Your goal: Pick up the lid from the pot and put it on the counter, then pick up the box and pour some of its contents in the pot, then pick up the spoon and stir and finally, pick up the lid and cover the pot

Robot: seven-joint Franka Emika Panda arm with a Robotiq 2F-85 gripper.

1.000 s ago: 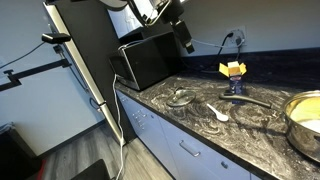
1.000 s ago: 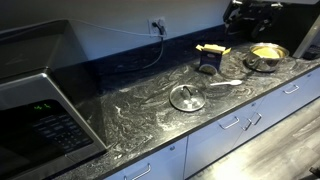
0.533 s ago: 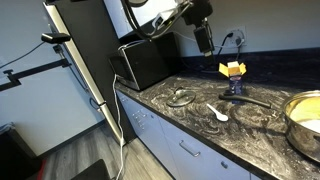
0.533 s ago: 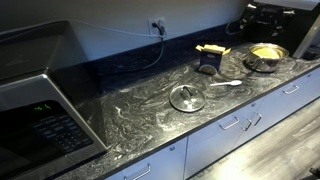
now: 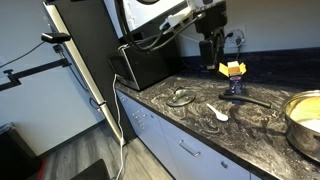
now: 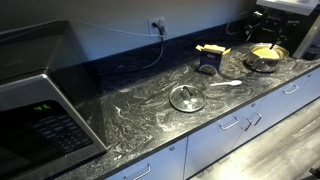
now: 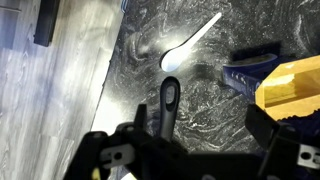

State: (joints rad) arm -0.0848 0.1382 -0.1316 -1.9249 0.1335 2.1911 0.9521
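Only the wrist view shows the gripper (image 7: 200,140) from within: its two dark fingers (image 7: 118,152) stand spread wide at the bottom of the picture, with nothing between them but a black handle and the counter (image 7: 130,90) far below. That view also picks out the spoon (image 7: 190,48) lying slantwise on the marbled top, a black handle (image 7: 168,100) just below it in the picture, and the dark blue box (image 7: 292,85) at the right edge, with its yellow flaps open.

In an exterior view the gripper (image 5: 210,58) hangs in the air, fingers pointing down, just beside and above the box (image 5: 232,68). It is not touching the box, which is standing on the counter. The lid (image 5: 180,97) lies flat on the counter (image 5: 170,125) in front of the microwave (image 5: 145,60), apart from the spoon (image 5: 220,112). Only part of the steel pot (image 5: 305,122) shows, at the right edge, uncovered and well away from the gripper.

From the opposite end of the counter (image 6: 130,120), the lid (image 6: 186,98) sits near the front edge, with the spoon (image 6: 225,84) beyond it. The box (image 6: 212,48) stands behind the spoon, nearer the wall, and beyond is the pot (image 6: 265,58), whose inside looks yellowish. The robot there is just a dark shape in the upper right corner, too dim to read its fingers.
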